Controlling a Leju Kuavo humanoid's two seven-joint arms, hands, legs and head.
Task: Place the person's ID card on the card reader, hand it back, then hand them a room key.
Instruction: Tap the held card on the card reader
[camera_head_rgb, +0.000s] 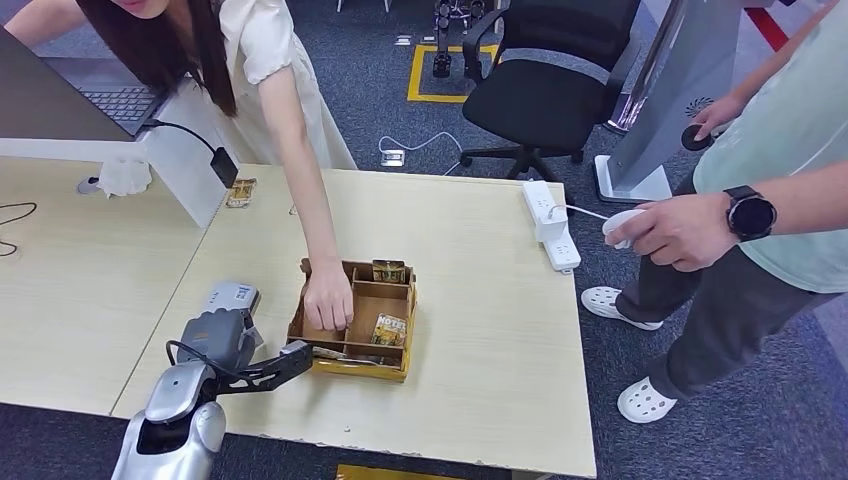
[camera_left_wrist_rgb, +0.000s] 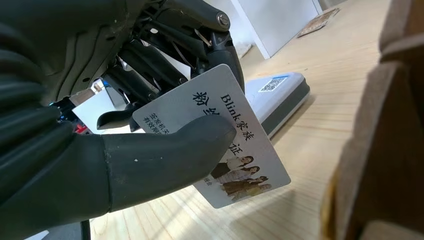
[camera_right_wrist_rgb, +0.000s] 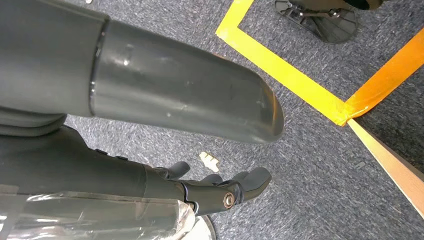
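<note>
The robot's left hand (camera_head_rgb: 285, 365) sits in the lower left of the head view, just left of a brown cardboard box (camera_head_rgb: 400, 335). In the left wrist view, the thick grey thumb presses one white ID card (camera_left_wrist_rgb: 225, 135) against the dark fingers (camera_left_wrist_rgb: 165, 65), so the hand is pinching the card. The card has black writing and a small picture of people on it. It is tilted, with one corner low over the light wooden table (camera_head_rgb: 480, 300).

Behind the card in the left wrist view lies one flat grey card reader (camera_left_wrist_rgb: 280, 92) with a small square code on top. It rests on the table, near the card but not touching it.

The box sits in the middle of the head view. It has little walls inside that split it into parts. Two small gold packs (camera_head_rgb: 389, 271) show in it, one at the far side and one nearer the front. One person's hand (camera_head_rgb: 327, 298) in a white sleeve reaches down into the box on its left side.

A second person stands at the right of the head view, with a black watch (camera_head_rgb: 750, 212) on one wrist. One white power strip (camera_head_rgb: 551, 224) lies at the table's right edge.

The right hand (camera_right_wrist_rgb: 200, 165) hangs over grey carpet with yellow tape (camera_right_wrist_rgb: 285, 75). Its fingers are spread apart and hold nothing.
</note>
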